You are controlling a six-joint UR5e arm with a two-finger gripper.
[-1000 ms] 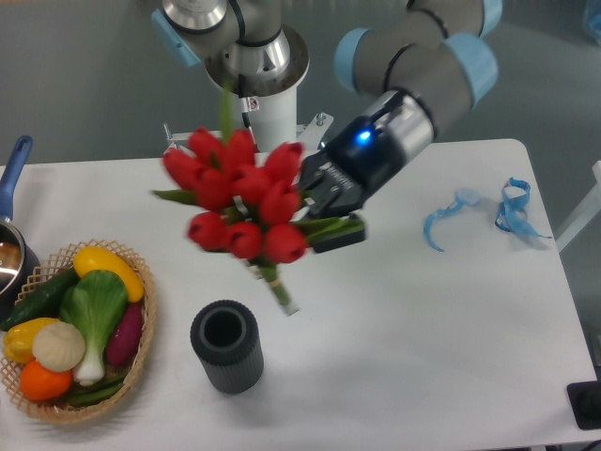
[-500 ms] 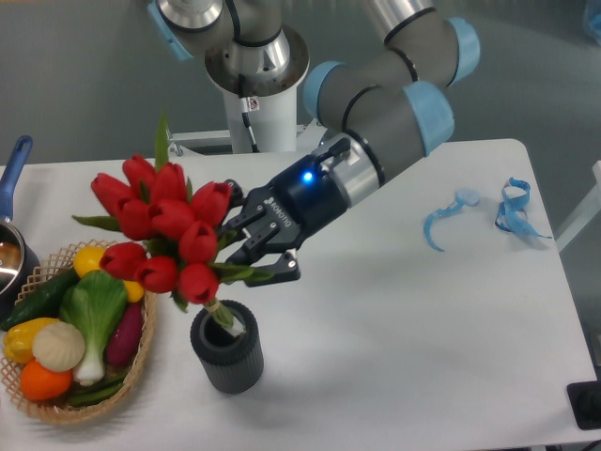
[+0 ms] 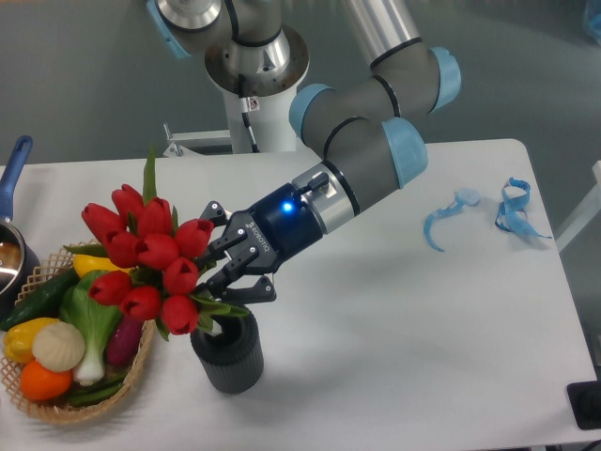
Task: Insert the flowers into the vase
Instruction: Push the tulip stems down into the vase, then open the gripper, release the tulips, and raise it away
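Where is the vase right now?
The vase stands on the table at lower left of the camera view, just right of the basket of toy vegetables, directly under the flowers that the gripper holds.

flowers (image 3: 146, 258) above vase (image 3: 227, 351), leaning left | basket (image 3: 141, 352) left of vase | gripper (image 3: 225, 272) right of flowers

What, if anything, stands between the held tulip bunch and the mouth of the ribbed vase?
Nothing visible. The flowers, clamped in the gripper, hang tilted right over the vase, stems at its mouth. The basket sits left, clear of the path.
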